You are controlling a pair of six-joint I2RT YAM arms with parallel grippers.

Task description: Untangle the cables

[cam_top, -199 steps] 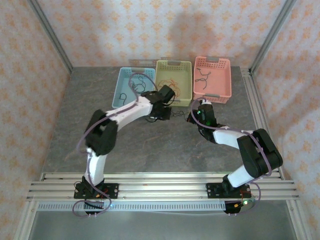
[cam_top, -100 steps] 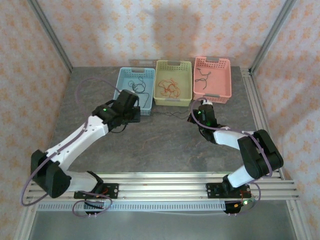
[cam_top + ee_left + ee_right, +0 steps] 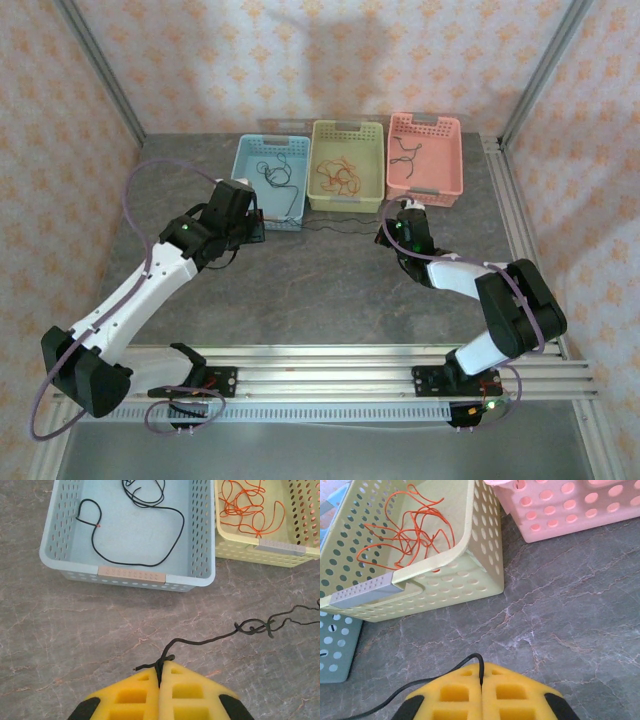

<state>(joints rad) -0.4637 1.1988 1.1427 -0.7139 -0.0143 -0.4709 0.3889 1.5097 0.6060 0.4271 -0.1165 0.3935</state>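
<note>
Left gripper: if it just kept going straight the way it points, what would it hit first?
Most likely the near wall of the blue basket, across a stretch of bare table. The left gripper is shut on a black cable that trails off to the right. Height is unclear.

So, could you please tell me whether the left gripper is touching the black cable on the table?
Touching. The left wrist view shows the left gripper shut, pinching one end of the black cable.

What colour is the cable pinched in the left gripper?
Black. The cable held in the left gripper shows best in the left wrist view.
</note>
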